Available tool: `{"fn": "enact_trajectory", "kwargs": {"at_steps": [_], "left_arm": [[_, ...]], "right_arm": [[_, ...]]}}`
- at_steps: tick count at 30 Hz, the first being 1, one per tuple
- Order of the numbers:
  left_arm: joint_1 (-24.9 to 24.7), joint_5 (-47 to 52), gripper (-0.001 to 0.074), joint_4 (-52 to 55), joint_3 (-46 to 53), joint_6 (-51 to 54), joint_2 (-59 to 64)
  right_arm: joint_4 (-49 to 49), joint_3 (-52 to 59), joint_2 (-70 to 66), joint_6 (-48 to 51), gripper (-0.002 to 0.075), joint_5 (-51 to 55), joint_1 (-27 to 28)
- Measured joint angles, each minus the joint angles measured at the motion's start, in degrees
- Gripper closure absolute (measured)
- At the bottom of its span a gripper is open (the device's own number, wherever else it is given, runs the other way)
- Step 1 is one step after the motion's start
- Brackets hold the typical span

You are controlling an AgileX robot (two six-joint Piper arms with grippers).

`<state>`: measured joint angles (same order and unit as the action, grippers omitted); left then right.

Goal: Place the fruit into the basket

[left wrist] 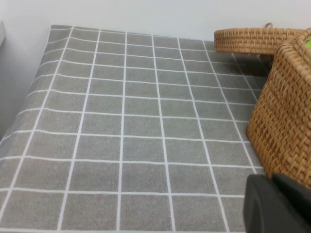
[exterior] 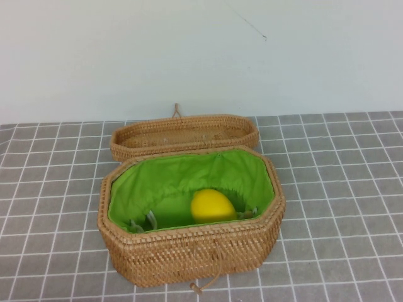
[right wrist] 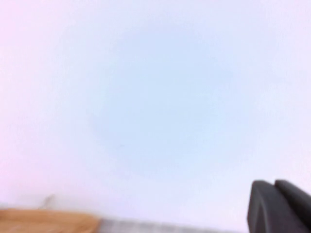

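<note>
The yellow lemon [exterior: 213, 206] lies inside the green-lined woven basket [exterior: 189, 251], near its front wall. Neither arm shows in the high view. In the left wrist view my left gripper [left wrist: 273, 183] is shut and empty, well above the table, short of the basket. In the right wrist view my right gripper [right wrist: 274, 187] is shut and empty, raised and facing the white wall, with a strip of woven wicker [right wrist: 48, 221] at the picture's lower edge.
The shallow unlined woven lid [exterior: 184, 134] lies flat just behind the basket; it also shows in the left wrist view [left wrist: 252, 40]. The grey checked tablecloth [exterior: 340, 189] covers the table. A white wall [exterior: 201, 56] rises behind.
</note>
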<state>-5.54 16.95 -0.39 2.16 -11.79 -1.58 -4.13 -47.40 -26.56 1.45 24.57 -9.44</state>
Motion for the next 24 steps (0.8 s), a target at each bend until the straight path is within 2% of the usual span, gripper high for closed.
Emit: {"fn": "enact_trajectory", "kwargs": {"at_steps": [3,7,16,21,24], "left_arm": [[0.0,0.0,0.0734,0.0,0.0,0.0,0.0],[0.0,0.0,0.0734,0.0,0.0,0.0,0.0],[0.0,0.0,0.0734,0.0,0.0,0.0,0.0],[0.0,0.0,0.0734,0.0,0.0,0.0,0.0],[0.0,0.0,0.0734,0.0,0.0,0.0,0.0]], "right_arm": [[-1.8,9.4,8.1,0.1,0.0726,-5.5,2.9],[-1.9,20.9,17.3,0.1,0.0726,-6.7,4.8],[-1.9,43.1,27.3,0.0,0.0726,-9.0,9.2],[-0.5,47.7,27.2,-0.2,0.0726,-11.4,9.2],[-0.1,47.6,27.2,-0.2,0.0726,-7.6,9.2]]}}
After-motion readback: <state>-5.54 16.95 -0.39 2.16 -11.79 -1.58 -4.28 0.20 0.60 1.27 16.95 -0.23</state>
